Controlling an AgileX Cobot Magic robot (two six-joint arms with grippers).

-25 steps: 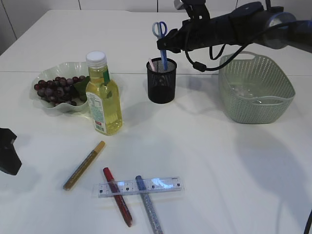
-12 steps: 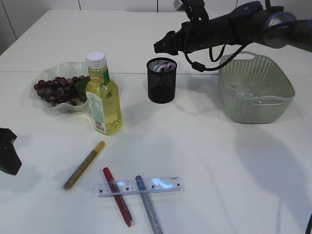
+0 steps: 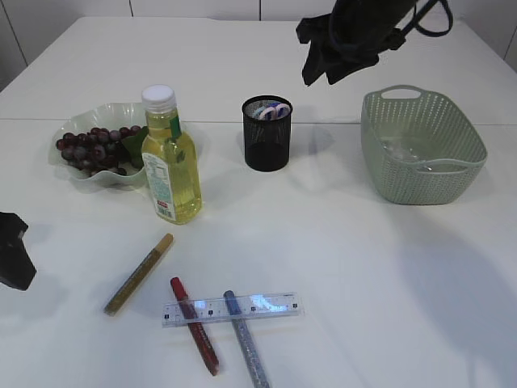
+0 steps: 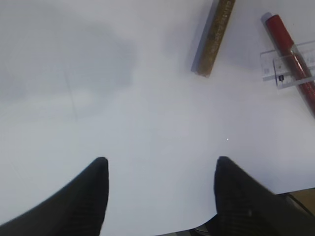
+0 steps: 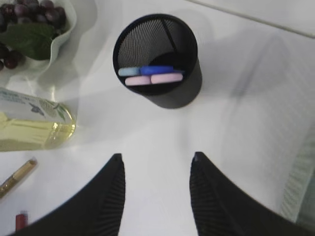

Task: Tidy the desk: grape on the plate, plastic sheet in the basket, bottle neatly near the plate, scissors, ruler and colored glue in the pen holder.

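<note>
Scissors (image 5: 147,75) inside black mesh cup (image 5: 157,61)

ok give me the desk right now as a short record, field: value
grapes: on plate
bottle: upright beside plate
pen holder: scissors inside
basket: clear sheet in it
ruler: on table, across red glue pen and silver glue pen
gold glue pen: on table, apart
right gripper: open, empty, in the air to the right of holder
left gripper: open, empty, over bare table
</note>
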